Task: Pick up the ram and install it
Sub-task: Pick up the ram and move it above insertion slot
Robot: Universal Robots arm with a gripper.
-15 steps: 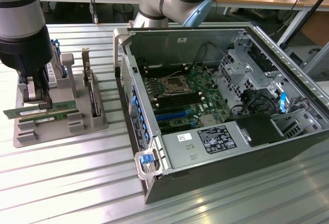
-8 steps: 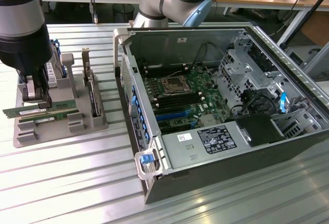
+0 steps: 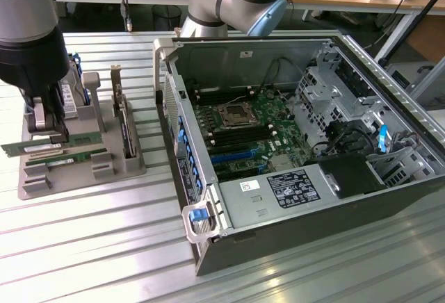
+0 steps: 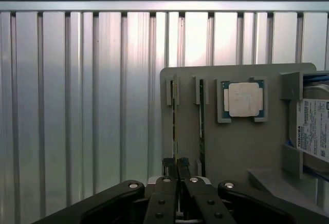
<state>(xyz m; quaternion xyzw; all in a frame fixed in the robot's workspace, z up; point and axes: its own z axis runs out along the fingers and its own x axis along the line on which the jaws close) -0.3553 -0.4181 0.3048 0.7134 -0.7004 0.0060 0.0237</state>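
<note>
The hand (image 4: 178, 168) is pinched closed on the upper edge of the ram (image 4: 174, 126), a thin green board held on edge in the air above the matte grey moulded tray (image 4: 231, 147) on the ribbed aluminium table (image 4: 77, 106). The pads seem to sit square, though the contact is partly hidden. A good grip here is centred and vertical, so the board clears the slot walls without scraping the neighbouring stick (image 4: 201, 131).
</note>
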